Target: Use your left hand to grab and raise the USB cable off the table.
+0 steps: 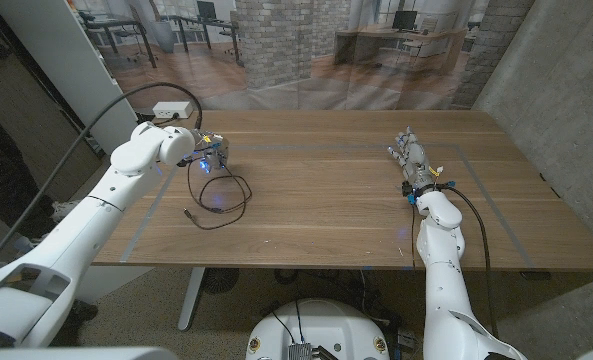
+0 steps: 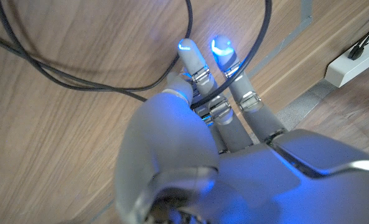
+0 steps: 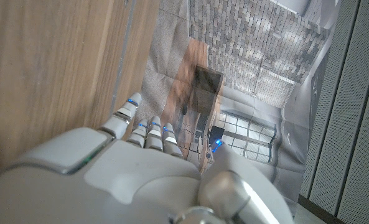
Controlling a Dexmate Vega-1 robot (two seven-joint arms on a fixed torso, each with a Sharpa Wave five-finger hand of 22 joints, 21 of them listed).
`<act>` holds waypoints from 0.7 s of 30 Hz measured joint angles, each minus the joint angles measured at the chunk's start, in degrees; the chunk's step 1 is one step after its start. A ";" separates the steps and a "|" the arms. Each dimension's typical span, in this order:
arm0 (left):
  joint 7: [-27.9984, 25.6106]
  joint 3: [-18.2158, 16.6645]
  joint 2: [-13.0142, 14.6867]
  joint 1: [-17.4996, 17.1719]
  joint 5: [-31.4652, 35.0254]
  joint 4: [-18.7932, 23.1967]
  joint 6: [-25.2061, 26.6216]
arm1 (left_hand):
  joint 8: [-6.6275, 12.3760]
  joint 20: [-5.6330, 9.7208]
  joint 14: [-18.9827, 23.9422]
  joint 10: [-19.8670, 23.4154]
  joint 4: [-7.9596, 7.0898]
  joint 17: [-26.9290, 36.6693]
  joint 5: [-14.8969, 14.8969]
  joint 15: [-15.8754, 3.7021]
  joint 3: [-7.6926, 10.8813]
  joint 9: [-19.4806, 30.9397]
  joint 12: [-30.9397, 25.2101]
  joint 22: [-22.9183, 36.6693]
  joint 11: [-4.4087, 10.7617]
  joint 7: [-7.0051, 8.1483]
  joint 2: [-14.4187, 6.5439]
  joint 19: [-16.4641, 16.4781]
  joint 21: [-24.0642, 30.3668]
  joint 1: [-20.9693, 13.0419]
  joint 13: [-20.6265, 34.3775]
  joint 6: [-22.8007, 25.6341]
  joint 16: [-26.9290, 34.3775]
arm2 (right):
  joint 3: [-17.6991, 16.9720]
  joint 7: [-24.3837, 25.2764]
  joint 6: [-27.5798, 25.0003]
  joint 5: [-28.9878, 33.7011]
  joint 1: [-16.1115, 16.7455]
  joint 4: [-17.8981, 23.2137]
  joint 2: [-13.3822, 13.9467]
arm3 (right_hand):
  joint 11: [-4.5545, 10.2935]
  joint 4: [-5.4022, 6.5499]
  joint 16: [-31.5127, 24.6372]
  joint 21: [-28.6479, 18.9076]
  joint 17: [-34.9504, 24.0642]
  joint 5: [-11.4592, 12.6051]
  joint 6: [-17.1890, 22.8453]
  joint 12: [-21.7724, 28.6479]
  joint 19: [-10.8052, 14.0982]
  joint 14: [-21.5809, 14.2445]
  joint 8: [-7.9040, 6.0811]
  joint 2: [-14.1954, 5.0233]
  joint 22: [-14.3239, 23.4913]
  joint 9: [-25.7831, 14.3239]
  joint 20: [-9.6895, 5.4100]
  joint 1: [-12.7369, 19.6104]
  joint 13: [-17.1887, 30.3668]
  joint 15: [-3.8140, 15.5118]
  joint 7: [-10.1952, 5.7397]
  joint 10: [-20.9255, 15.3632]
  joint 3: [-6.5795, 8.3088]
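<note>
The black USB cable (image 1: 222,196) lies in a loose loop on the left part of the wooden table (image 1: 326,215), its plug end (image 1: 188,212) pointing toward the back left. My left hand (image 1: 208,151) hangs over the far end of the loop, fingers slanting down. In the left wrist view its fingertips (image 2: 187,48) reach past a strand of the cable (image 2: 259,43), which runs across the inner side of the fingers, with the thumb close on the near side. Whether the strand is pinched is unclear. My right hand (image 1: 412,160) is held above the table at the right, fingers straight and holding nothing.
A white power strip (image 1: 173,108) with a plugged lead sits at the table's far left edge, also seen as the power strip (image 2: 358,59) just beyond my left hand. A thick black cable arcs over my left arm. A concrete wall stands to the right.
</note>
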State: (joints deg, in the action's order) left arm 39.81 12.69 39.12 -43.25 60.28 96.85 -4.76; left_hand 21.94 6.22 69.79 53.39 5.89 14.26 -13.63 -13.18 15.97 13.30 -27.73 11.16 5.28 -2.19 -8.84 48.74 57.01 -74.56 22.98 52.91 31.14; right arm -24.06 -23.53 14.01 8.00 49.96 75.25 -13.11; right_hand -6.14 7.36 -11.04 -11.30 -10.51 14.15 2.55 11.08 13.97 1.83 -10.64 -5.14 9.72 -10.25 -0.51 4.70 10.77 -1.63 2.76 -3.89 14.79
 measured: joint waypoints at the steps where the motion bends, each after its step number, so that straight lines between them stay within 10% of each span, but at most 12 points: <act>1: -1.38 -0.43 -0.29 -0.26 -0.84 -0.10 -0.05 | 0.00 0.00 0.18 0.00 0.00 0.00 -0.24 0.16 0.00 0.00 0.00 0.00 0.00 0.00 0.00 0.00 0.00 0.00 0.00 0.00 0.00 | 0.02 0.01 0.00 0.00 -0.14 -0.20 0.06 | 0.00 0.00 0.00 0.00 0.00 0.00 0.00 0.00 0.00 0.00 0.00 0.00 0.00 0.00 0.00 0.00 0.00 0.00 0.00 0.00 0.00; 21: -7.90 -5.65 -4.70 -1.15 -12.76 -1.96 -0.11 | -0.11 0.24 2.57 0.00 -0.06 0.53 -0.84 0.05 0.07 -0.26 0.00 0.01 0.00 -0.01 0.25 1.20 1.29 0.23 0.00 0.00 0.01 | 0.00 0.10 0.64 -0.29 -0.73 -1.36 0.35 | 0.00 0.00 0.00 0.00 0.00 0.00 0.00 0.00 0.00 0.00 0.00 0.00 0.00 0.00 0.00 0.00 0.00 0.00 0.00 0.00 0.00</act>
State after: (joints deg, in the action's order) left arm 31.90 7.04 34.42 -44.39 47.52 94.89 -4.87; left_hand 21.83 6.45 72.36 53.39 5.83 14.79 -14.48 -13.13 16.04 13.04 -27.73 11.17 5.27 -2.20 -8.59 49.94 58.30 -74.33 22.98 52.91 31.14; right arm -24.06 -23.43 14.65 7.72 49.24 73.89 -12.76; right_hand -6.14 7.36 -11.04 -11.30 -10.51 14.15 2.55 11.08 13.97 1.83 -10.64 -5.14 9.72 -10.25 -0.51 4.70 10.77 -1.63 2.76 -3.88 14.79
